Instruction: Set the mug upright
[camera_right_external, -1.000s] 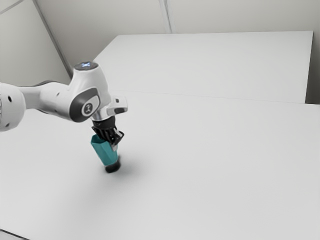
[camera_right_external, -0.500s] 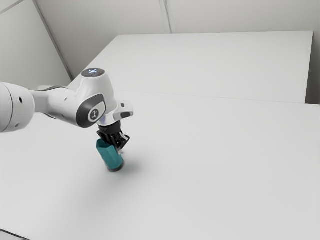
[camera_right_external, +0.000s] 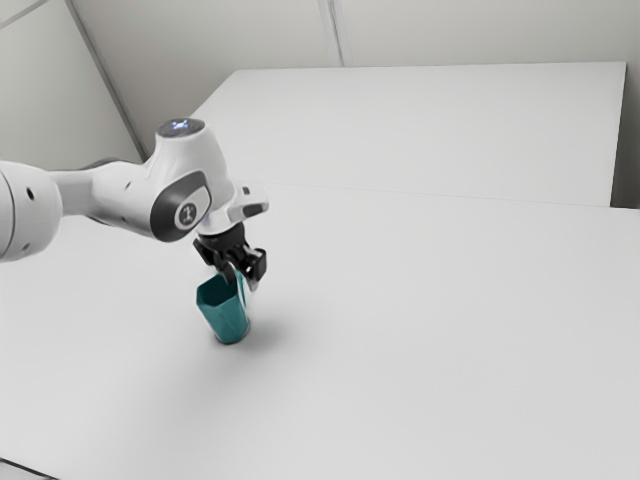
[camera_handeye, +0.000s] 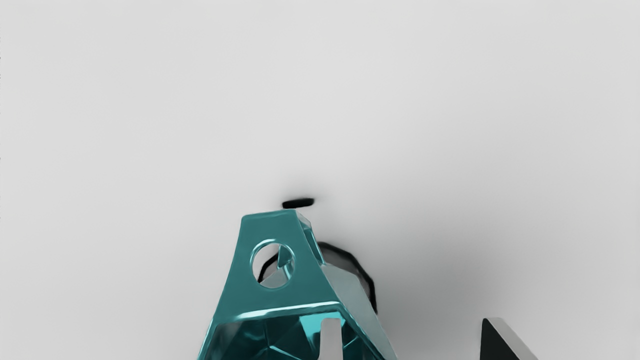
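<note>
Looks nearly done, with the mug (camera_right_external: 224, 316) less tilted now and close to upright on the tabletop (camera_right_external: 400, 330), and the end effector (camera_handeye: 411, 325) raised toward its rim (camera_handeye: 287, 311), released, one finger (camera_handeye: 331, 342) inside to clear.

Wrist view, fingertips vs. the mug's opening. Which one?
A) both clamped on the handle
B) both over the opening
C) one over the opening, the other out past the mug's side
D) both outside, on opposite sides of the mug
C: one fingertip shows against the open mouth of the mug, while the other fingertip stands apart, beyond its side wall.
</note>
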